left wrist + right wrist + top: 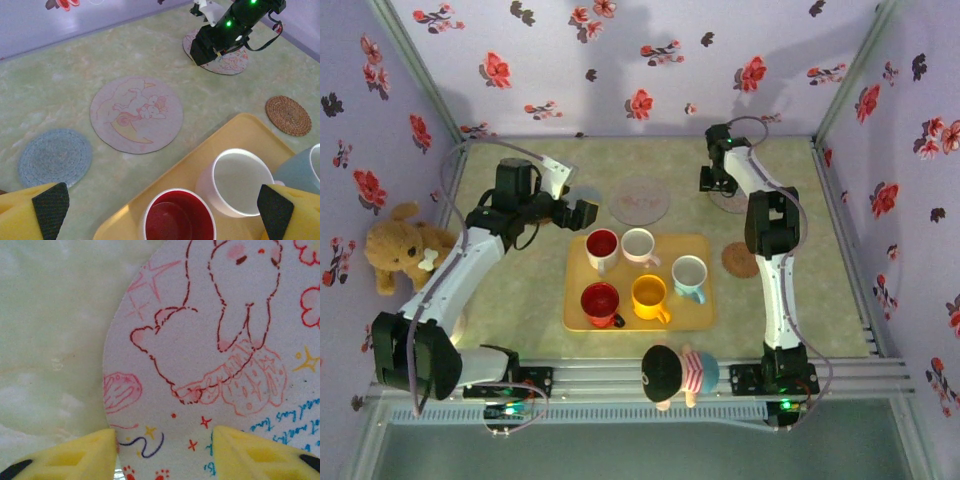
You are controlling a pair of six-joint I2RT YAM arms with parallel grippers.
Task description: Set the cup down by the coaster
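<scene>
Several cups stand on a yellow tray (708, 316): a white cup with a red inside (602, 245), a white one (640, 243), a light blue one (689, 272), a red one (600, 300) and a yellow one (649, 293). My left gripper (588, 213) hangs open over the tray's far left corner. The red-lined cup (177, 215) sits below and between its fingers. My right gripper (712, 180) is down at the back on a white coaster with a bunny drawing (210, 340). Its fingers (95, 455) stand apart over the coaster's edge.
A pink drawn coaster (640, 200), a blue woven coaster (55, 156) and a brown woven coaster (740, 260) lie around the tray. A teddy bear (405, 250) sits at the left wall and a doll (675, 375) on the near rail. Flowered walls close three sides.
</scene>
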